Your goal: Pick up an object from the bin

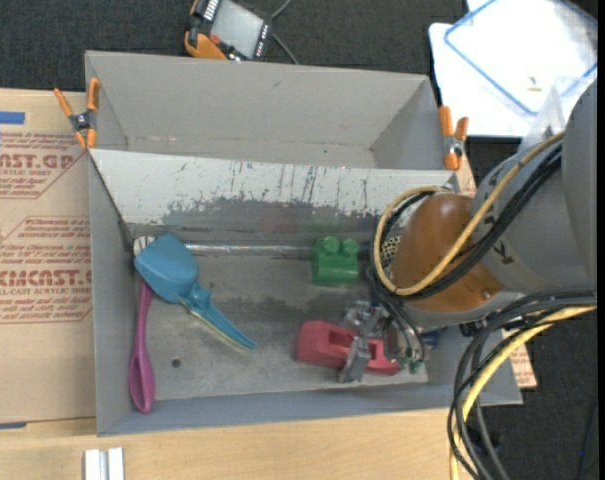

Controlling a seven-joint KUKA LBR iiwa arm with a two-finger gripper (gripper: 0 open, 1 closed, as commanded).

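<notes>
My gripper [360,353] is down at the bin's front right, its metal fingers [354,364] resting on or around the right part of a pink-red plastic piece [322,344] that lies on the floor there. Whether the fingers are closed on that piece is hidden by the gripper's own body. A green toy brick [336,260] stands just behind the gripper, near the back wall.
A light blue scoop [182,285] with a pale handle lies at the left of the bin floor. A long magenta spoon-like stick [141,358] runs along the left wall. The arm with its orange cover and cables hangs over the bin's right side.
</notes>
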